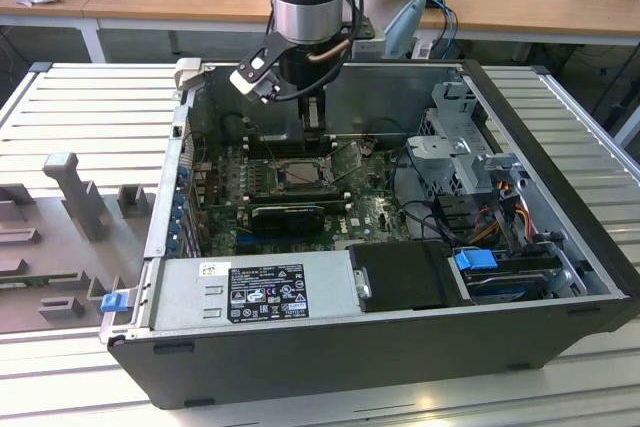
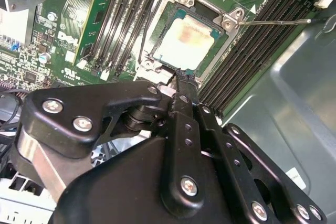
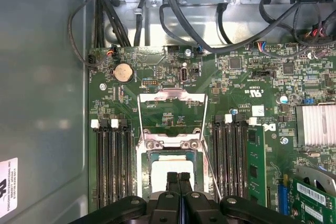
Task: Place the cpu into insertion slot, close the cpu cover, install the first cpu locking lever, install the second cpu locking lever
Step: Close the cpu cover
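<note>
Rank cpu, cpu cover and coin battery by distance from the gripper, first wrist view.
1. cpu: in the socket, right at the tips of the gripper.
2. cpu cover: swung open, just beyond the socket.
3. coin battery: past the cover, near the board's edge.

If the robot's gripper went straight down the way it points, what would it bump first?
Probably the chip, near its edge. The gripper hangs pointing down right above it, but depth is hard to judge.

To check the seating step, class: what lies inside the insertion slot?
The cpu lies there, pale top exposed. The shut gripper covers one edge; whatever lies beneath the chip is hidden.
</note>
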Available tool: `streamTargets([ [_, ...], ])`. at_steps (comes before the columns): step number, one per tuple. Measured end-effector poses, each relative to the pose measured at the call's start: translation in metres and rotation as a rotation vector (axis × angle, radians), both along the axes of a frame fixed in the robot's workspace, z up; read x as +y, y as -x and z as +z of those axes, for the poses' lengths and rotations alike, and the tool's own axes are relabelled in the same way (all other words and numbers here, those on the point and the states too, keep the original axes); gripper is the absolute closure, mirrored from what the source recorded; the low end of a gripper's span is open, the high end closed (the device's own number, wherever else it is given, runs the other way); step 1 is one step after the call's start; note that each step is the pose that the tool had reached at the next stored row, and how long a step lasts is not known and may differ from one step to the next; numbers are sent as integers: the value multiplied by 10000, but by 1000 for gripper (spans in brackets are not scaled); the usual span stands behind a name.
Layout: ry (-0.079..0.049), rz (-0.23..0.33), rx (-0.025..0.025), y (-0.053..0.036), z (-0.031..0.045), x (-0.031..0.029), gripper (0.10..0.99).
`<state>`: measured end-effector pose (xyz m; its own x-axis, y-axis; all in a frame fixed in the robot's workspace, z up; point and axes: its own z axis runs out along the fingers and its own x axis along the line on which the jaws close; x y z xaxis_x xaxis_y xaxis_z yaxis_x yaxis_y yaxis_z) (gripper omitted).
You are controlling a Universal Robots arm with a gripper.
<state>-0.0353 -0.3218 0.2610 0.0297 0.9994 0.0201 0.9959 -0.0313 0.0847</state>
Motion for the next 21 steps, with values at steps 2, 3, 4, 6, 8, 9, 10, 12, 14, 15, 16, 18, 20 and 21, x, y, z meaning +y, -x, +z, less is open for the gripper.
streamTargets([
  [2,-3,0,-1,0,7,0,980],
  [3,-3,0,-2,0,9,0,980],
  [4,-2,0,-1,0,11,0,980],
  [6,-3,0,-1,0,15,0,980],
  [8,-2,0,-1,0,19,0,980],
  [9,-1,0,0,0,21,0,980],
  [10,-2,0,0,0,24,0,980],
  [12,-2,0,0,0,28,0,980],
  [14,-3,0,1,0,31,0,980],
  [15,-2,0,2,0,34,0,980],
  [16,-2,0,2,0,36,0,980],
  [18,-2,0,3,0,39,0,980],
  [20,-1,0,4,0,45,0,980],
  [21,1,0,5,0,49,0,980],
])
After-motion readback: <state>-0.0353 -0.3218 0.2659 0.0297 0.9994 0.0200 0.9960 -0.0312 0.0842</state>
